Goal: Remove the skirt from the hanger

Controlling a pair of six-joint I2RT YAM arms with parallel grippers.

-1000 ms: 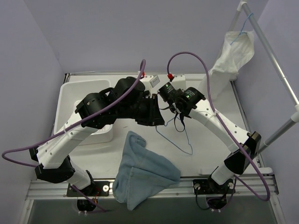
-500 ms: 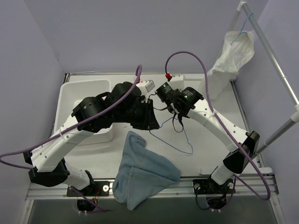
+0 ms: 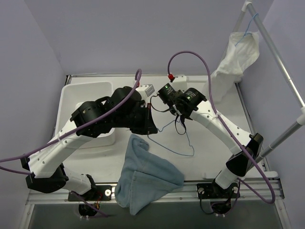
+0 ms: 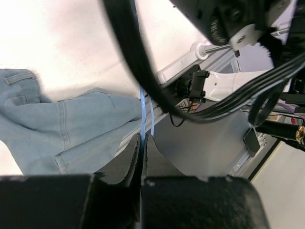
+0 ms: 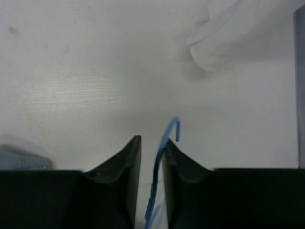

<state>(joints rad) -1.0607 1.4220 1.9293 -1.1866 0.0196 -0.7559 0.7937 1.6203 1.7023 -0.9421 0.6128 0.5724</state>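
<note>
The light blue denim skirt (image 3: 147,174) lies crumpled at the table's near edge, off the hanger; it also shows in the left wrist view (image 4: 71,129). The thin blue wire hanger (image 3: 171,149) hangs bare above the table between both grippers. My left gripper (image 3: 150,130) is shut on the hanger's wire (image 4: 142,112), jaws pressed together (image 4: 141,139). My right gripper (image 3: 177,114) has its jaws a little apart (image 5: 151,140) around the hanger's hook (image 5: 167,136), which leans on the right finger only.
A white bin (image 3: 81,95) stands at the back left under my left arm. A white garment (image 3: 238,52) hangs on a second hanger from the metal rail (image 3: 281,52) at the right, its lower end showing in the right wrist view (image 5: 228,33).
My left arm has moved left and towards the near edge, drawing its end of the hanger along. The right gripper has shifted slightly left. The skirt has not moved.
</note>
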